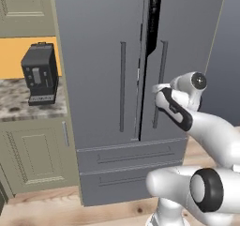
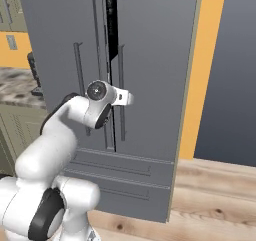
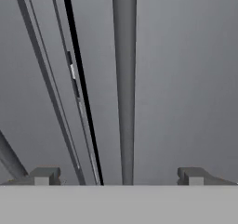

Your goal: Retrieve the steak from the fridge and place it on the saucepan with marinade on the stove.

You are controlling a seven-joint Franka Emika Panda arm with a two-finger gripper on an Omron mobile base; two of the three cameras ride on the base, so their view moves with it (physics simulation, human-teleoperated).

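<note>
fridge (image 1: 101,79) is seen straight ahead, standing upright on the wood floor (image 1: 42,206) with its long axis vertical. right door is shut, a thin dark strip at its seam widening toward the top. gripper (image 3: 118,177) is held at the right door's bar handle (image 3: 124,79), which runs vertically between the two fingertips (image 3: 44,176); jaws are spread wide, not closed on it. coffee machine (image 1: 40,72) is seen on the counter (image 1: 18,103) left of the fridge.

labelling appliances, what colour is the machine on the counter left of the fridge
Black, or very dark grey; the coffee machine shows best in the left base view.
</note>
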